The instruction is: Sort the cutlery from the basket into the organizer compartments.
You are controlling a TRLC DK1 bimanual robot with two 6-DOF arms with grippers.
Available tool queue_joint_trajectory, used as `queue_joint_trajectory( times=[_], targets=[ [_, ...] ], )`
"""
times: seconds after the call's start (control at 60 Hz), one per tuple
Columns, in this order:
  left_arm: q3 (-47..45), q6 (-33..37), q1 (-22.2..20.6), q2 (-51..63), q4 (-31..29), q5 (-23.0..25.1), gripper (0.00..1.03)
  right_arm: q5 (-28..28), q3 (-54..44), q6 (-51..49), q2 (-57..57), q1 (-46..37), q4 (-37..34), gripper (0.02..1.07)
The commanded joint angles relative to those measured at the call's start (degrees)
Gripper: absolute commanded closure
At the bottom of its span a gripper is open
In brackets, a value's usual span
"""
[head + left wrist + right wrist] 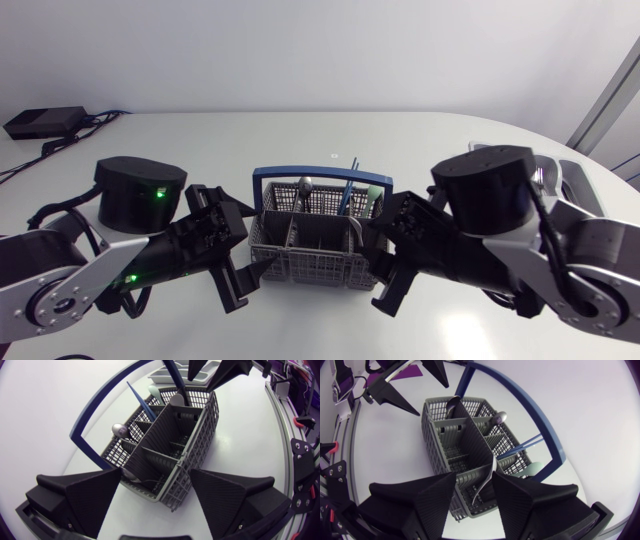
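text: none legible | labels: none legible | numbers, signs: none legible

White table (330, 135); grey blue-handled cutlery basket (310, 245) at middle, pale organizer tray (156, 376) beyond it toward right side.

Lit brightly and evenly from overhead. Leaves only soft, pale shadows on the white worktop (330, 140) beneath the basket (318, 245) and both arms. Washes the worktop nearly blank in the wrist views, with a small highlight on a spoon bowl (118, 429). Renders the matte black left claw (156, 477) and right claw (475, 477) dark, ribbed texture still readable. Bends straight lines toward the wrist views' edges, curving the basket's blue handle (95, 415) into an arc. Darkens at the corners there.
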Motion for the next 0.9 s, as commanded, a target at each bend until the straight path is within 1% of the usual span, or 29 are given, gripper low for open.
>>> queue_joint_trajectory(
  times=[0.0, 0.15, 0.367, 0.45, 0.517, 0.617, 0.683, 0.783, 0.883],
  targets=[
    [-0.82, -0.33, -0.33, -0.68, 0.65, -0.45, 0.08, 1.64, 0.48, -0.07, 2.85, 0.36, 2.11, 0.56],
    [-1.43, -0.33, 0.02, -0.76, 1.09, -0.36, 0.08, 5.51, 0.74, -0.15, 6.28, 1.16, 5.98, 0.56],
    [-2.14, -0.15, 0.11, -1.03, 1.53, -0.36, 0.08, 7.88, 2.15, 0.11, 10.67, 1.16, 8.61, 0.57],
    [-2.31, -0.06, 0.20, -1.12, 1.62, -0.27, 0.08, 8.85, 2.76, 0.11, 11.73, 1.24, 9.49, 0.65],
    [-2.49, 0.02, 0.29, -1.12, 1.80, -0.27, 0.08, 9.38, 3.20, 0.11, 12.61, 1.24, 9.84, 0.67],
    [-2.58, 0.02, 0.38, -1.12, 2.15, -0.18, 0.08, 9.91, 3.99, 0.20, 13.93, 1.24, 9.84, 0.79],
    [-2.66, -0.06, 0.38, -1.12, 2.32, -0.18, 0.08, 9.99, 4.34, 0.20, 14.54, 1.24, 9.84, 0.85],
    [-2.66, -0.06, 0.29, -1.12, 2.32, -0.18, 0.08, 10.08, 4.69, 0.20, 15.60, 1.16, 9.49, 0.97],
    [-2.58, -0.06, 0.29, -1.12, 2.50, -0.18, 0.08, 10.08, 4.96, 0.11, 16.56, 1.24, 9.05, 1.00]
  ],
)
